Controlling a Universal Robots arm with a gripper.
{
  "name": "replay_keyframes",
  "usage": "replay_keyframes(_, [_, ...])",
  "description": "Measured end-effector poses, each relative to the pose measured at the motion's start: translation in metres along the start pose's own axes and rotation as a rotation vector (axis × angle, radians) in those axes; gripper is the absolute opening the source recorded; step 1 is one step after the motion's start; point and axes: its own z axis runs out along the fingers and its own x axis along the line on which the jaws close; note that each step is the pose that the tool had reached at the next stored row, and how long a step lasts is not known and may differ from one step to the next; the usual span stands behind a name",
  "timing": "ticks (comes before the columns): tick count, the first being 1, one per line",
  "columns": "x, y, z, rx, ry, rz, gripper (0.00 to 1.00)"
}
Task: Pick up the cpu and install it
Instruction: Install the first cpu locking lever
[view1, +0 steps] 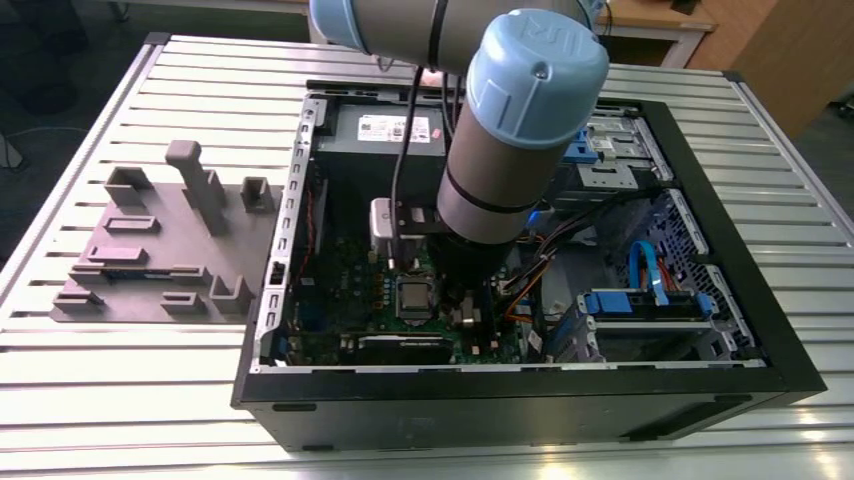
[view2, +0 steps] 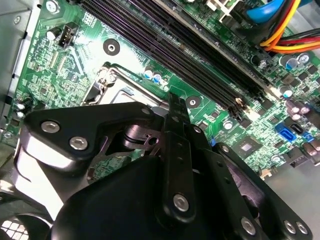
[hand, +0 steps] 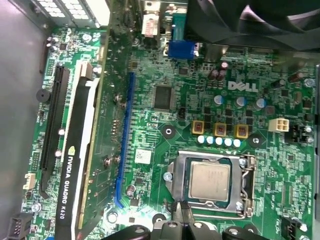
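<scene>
The cpu (hand: 210, 181), a small silver-grey square, lies flat inside the metal socket frame (hand: 245, 185) on the green motherboard (hand: 200, 100). In the exterior view the cpu (view1: 414, 297) sits just to that view's left of the arm's lower end. My gripper (hand: 182, 212) hovers beside the socket's edge, its fingers shut together with nothing between them. In the second wrist view the gripper (view2: 171, 102) reaches over a corner of the socket frame (view2: 107, 82), and the black linkages hide most of the socket.
The open computer case (view1: 747, 380) walls in the arm on all sides. A grey power-supply box (view1: 380, 135) stands at the back, and drive bays with blue and orange cables (view1: 641, 290) to the right. A graphics card (hand: 75, 165) stands near the socket. A mauve-grey tray (view1: 134, 250) lies outside.
</scene>
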Motion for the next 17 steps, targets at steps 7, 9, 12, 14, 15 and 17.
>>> replay_keyframes(7, [0.0000, -0.0002, 0.0023, 0.0000, 0.0006, -0.007, 0.10])
replay_keyframes(9, [0.0000, -0.0002, 0.0026, 0.0000, 0.0006, -0.006, 0.10])
replay_keyframes(12, [0.0001, -0.0004, 0.0037, -0.0001, 0.0006, -0.007, 0.10])
replay_keyframes(14, [0.0001, -0.0005, 0.0044, -0.0002, 0.0006, -0.007, 0.10])
replay_keyframes(15, [0.0001, -0.0005, 0.0046, -0.0002, 0.0004, -0.007, 0.10])
replay_keyframes(17, [0.0001, -0.0007, 0.0049, 0.0000, -0.0003, -0.007, 0.10])
